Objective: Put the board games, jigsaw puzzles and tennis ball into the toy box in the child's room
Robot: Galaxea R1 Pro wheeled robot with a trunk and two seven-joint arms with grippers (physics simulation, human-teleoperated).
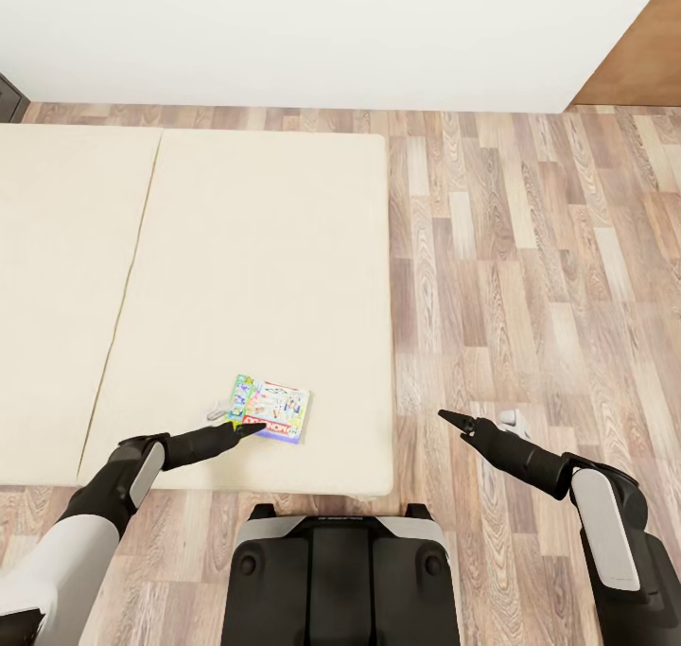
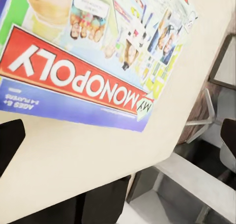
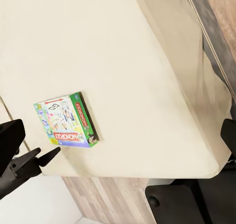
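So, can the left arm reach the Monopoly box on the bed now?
Probably yes. The left gripper is open and its tips are already at the near edge of the Monopoly box, which lies flat on the bed with nothing between them.

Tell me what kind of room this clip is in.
Probably a bedroom: a wide cream bed stands on a wood-plank floor by a white wall. A Monopoly board game lies near the bed's edge, beside the left gripper.
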